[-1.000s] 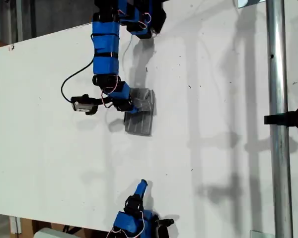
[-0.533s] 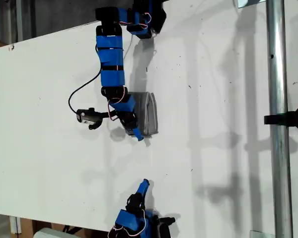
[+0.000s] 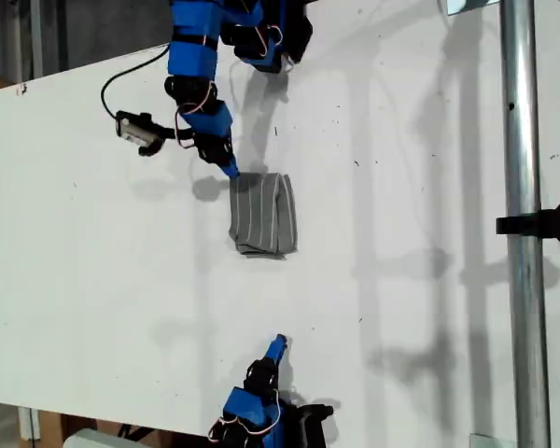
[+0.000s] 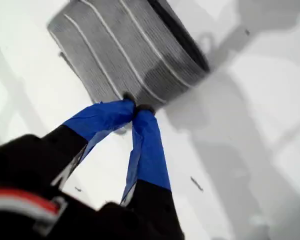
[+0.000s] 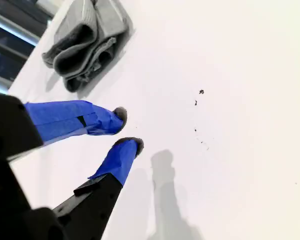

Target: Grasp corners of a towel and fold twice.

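Observation:
The towel (image 3: 261, 213), grey with thin white stripes, lies folded into a small thick rectangle near the middle of the white table. My first gripper (image 3: 230, 170) hovers at the towel's top-left corner as the exterior view shows it. In the first wrist view its blue fingertips (image 4: 135, 107) press together just at the towel's (image 4: 125, 50) folded edge, shut with no cloth between them. My second gripper (image 3: 278, 343) sits near the bottom of the exterior view, well apart from the towel. Its fingers (image 5: 127, 130) stand slightly open over bare table, with the towel's (image 5: 85, 40) layered end farther off.
A vertical metal pole (image 3: 523, 224) with a black clamp (image 3: 546, 224) runs down the exterior view's right. The white table (image 3: 93, 280) ends at an edge along the exterior view's top and bottom. A black cable (image 3: 131, 70) loops beside the first arm.
My first gripper has pulled back off the towel toward the exterior view's top, leaving it lying folded and flat. The second gripper has barely shifted.

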Motion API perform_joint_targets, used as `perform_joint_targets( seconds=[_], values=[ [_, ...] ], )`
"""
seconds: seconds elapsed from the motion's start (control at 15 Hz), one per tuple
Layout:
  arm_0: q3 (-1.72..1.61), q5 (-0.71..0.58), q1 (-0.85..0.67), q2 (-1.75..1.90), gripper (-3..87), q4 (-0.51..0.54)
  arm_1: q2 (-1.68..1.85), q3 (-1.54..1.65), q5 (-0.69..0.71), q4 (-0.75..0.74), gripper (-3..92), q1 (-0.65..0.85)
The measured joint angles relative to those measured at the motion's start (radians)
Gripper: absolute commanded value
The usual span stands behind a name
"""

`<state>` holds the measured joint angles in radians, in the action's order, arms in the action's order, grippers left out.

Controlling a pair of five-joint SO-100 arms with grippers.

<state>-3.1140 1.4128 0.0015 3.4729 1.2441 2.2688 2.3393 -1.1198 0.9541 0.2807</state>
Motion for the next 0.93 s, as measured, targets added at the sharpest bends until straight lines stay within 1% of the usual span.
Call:
perform_joint_targets(
  seconds=[0.13, 0.2, 0.33, 0.4, 0.47, 0.53, 0.6, 0.73, 0.93],
  values=[
    [0.000, 0.017, 0.000, 0.000, 7.0, 0.011, 0.388, 0.298, -0.075, 0.133, -0.1, -0.002],
    [0.000, 0.064, -0.006, 0.000, 7.0, 0.037, 0.541, 0.380, -0.095, 0.183, -0.1, 0.008],
    [0.000, 0.028, -0.009, 0.000, 7.0, 0.048, 0.772, 0.492, -0.149, 0.296, -0.1, 0.026],
    [0.000, -0.017, -0.009, 0.000, 7.0, 0.048, 0.920, 0.545, -0.198, 0.388, 3.9, 0.038],
    [0.000, -0.137, -0.012, 0.000, 6.9, 0.048, 0.979, 0.555, -0.276, 0.449, 12.7, 0.032],
    [0.000, -0.291, -0.009, 0.000, 6.9, 0.048, 1.000, 0.557, -0.308, 0.479, 12.8, 0.003],
    [0.000, -0.390, -0.005, 0.000, 6.9, 0.048, 1.011, 0.558, -0.322, 0.508, 12.8, 0.005],
    [0.000, -0.430, -0.006, 0.000, 6.9, 0.048, 1.014, 0.558, -0.328, 0.523, 12.8, -0.040],
    [0.000, -0.439, -0.005, 0.000, 6.9, 0.048, 1.014, 0.558, -0.344, 0.526, 12.8, -0.063]
  ],
)
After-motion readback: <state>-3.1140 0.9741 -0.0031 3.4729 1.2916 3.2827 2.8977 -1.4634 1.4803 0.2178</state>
